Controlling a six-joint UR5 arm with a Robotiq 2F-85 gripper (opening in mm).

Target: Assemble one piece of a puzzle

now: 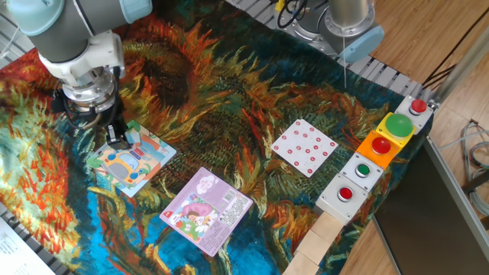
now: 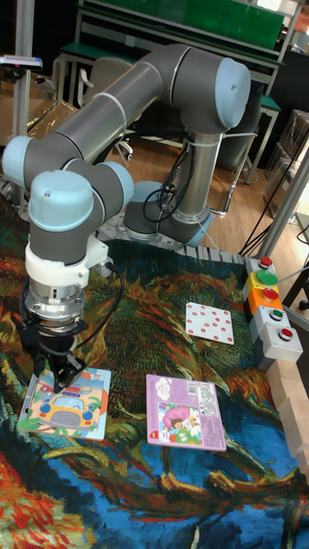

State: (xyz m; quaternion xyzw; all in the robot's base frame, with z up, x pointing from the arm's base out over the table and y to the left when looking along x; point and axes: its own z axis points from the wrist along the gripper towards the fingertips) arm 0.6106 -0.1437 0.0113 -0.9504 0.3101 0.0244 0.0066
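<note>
From the fixed view I see the puzzle (image 1: 131,161) lying flat on the sunflower-patterned cloth (image 1: 229,99) at the left of the frame, its orange vehicle picture facing up. My gripper (image 1: 116,136) points straight down over the puzzle's upper corner, with the dark fingers (image 1: 114,135) more than half open. I cannot tell whether they pinch a piece or only touch the board. In the tall fixed view the gripper (image 2: 60,378) sits at the puzzle's (image 2: 69,407) upper left part, in the lower left of the frame.

The purple-pink puzzle (image 1: 206,209) lies just beside it, toward lower centre, not touching it. The white card with red dots (image 1: 305,147) is well apart, right of centre. The button boxes (image 1: 376,156) run along the cloth's right edge.
</note>
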